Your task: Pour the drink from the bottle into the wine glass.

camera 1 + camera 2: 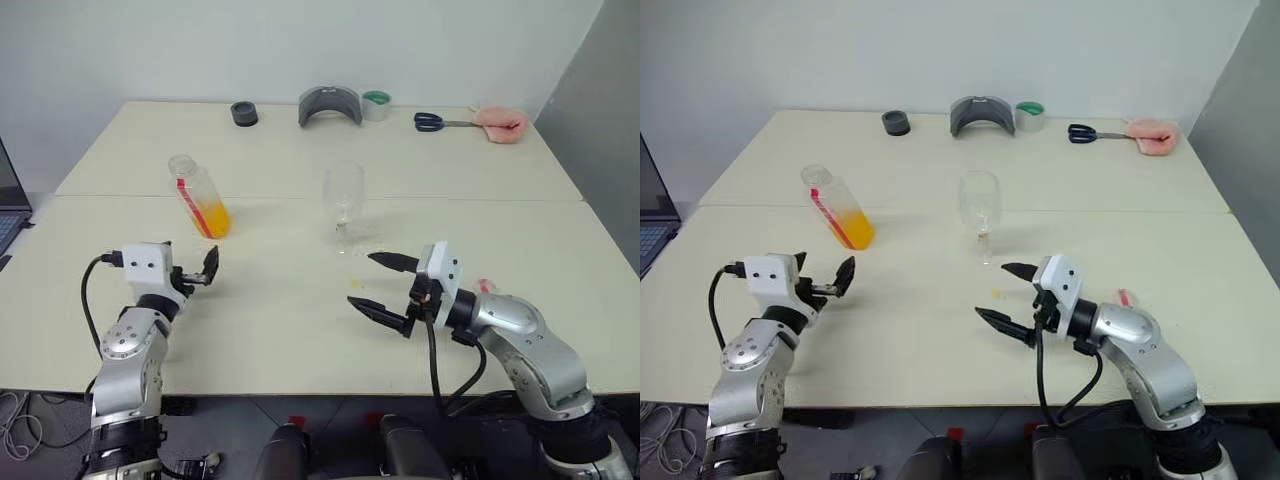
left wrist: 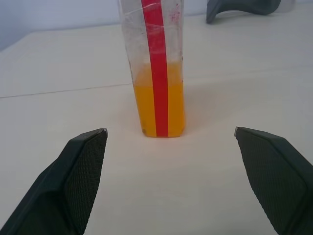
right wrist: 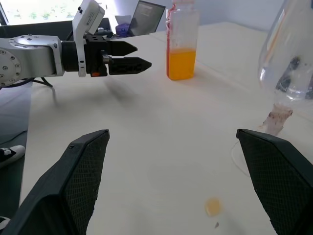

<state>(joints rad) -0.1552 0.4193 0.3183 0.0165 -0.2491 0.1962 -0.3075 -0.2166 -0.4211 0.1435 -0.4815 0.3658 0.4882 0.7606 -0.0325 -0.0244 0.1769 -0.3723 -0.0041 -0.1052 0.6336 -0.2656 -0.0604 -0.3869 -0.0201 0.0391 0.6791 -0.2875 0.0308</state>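
The bottle (image 1: 200,197) stands upright on the cream worktop (image 1: 300,330), long axis vertical, neck up with no cap on it, the red label strip running top to bottom on the side facing the left pincer (image 1: 199,270). The drink (image 2: 159,105) fills roughly its lower part. The wine glass (image 1: 343,203) stands upright to its right, well apart, bowl up, apparently empty. The left pincer is spread wide, level, aimed at the bottle with bare worktop between. The right pincer (image 1: 383,286) is also wide, holding nothing, near the glass's foot. A small orange drop (image 3: 213,206) lies by it. Along the far edge sit a black ring (image 1: 244,113), a grey curved piece (image 1: 329,104), a tape roll (image 1: 376,104), scissors (image 1: 437,122) and a pink item (image 1: 502,124).
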